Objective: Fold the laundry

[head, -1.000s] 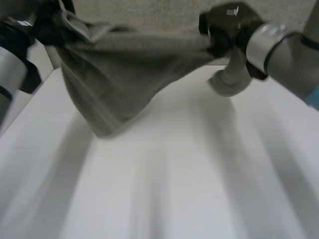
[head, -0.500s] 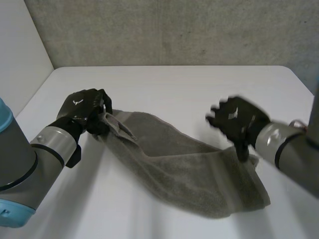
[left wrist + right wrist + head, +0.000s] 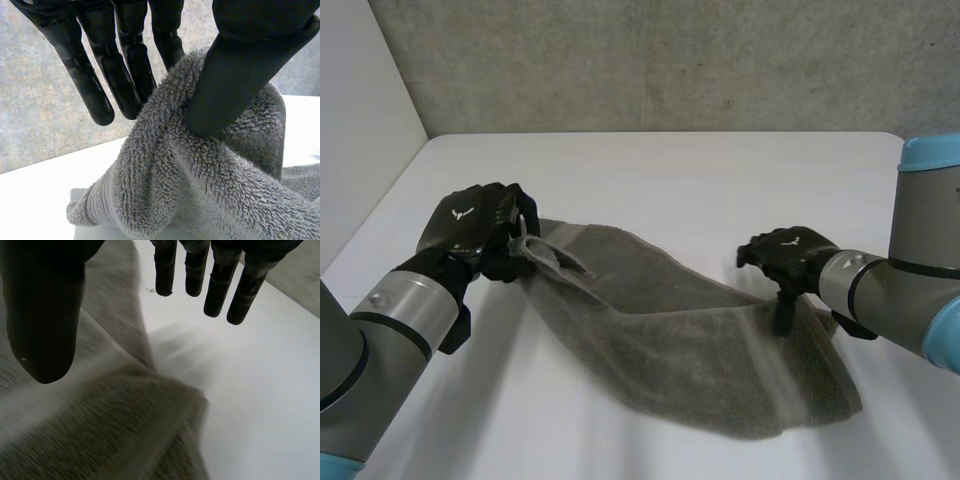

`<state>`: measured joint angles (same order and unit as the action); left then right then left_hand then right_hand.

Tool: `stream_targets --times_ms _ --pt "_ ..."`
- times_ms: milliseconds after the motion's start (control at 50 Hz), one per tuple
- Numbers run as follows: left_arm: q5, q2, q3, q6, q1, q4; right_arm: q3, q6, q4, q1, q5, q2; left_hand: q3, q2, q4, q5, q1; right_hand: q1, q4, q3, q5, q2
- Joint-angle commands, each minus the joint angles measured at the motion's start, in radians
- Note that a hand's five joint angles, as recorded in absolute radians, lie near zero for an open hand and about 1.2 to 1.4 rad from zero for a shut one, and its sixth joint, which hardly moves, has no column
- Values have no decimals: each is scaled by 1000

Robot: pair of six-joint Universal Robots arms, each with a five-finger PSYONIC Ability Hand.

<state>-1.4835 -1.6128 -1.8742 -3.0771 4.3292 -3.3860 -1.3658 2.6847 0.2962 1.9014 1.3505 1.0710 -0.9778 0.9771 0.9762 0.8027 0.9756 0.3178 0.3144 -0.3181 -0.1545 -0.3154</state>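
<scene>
The white surface (image 3: 670, 170) carries a grey towel (image 3: 680, 340), which lies crumpled in a long diagonal band from the robot's left towards its near right. The left hand (image 3: 470, 225) is at the towel's far left end, where a corner is bunched up off the surface. In the left wrist view that bunch of cloth (image 3: 200, 185) is pinched between the thumb (image 3: 235, 75) and the nearly straight fingers (image 3: 90, 75). The right hand (image 3: 785, 250) hangs over the towel's far edge near its right end. Its fingers (image 3: 220, 285) are straight and set wide from the thumb (image 3: 42, 315), holding nothing, with the towel (image 3: 100, 440) lying below the palm.
</scene>
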Motion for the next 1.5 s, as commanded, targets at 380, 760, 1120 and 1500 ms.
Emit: stream_targets --times_ms 380,760,1120,1500 --pt "-1 -12 -20 1 7 -6 -85 -94 -88 -85 56 -49 -96 97 98 96 98 754 757 -753 -742 -756" --pt "-1 -12 -20 1 7 -6 -91 -14 -123 -68 -13 38 -90 91 92 91 92 252 255 -251 -240 -254" --pt "-1 -13 -31 0 17 -7 -75 -26 -92 -71 -16 -52 -75 76 77 76 78 146 149 -146 -135 -148" --pt "0 -19 -63 -146 15 -3 -81 -26 -109 -71 -11 -66 670 -670 -669 -670 -668 298 301 -298 -287 -300"
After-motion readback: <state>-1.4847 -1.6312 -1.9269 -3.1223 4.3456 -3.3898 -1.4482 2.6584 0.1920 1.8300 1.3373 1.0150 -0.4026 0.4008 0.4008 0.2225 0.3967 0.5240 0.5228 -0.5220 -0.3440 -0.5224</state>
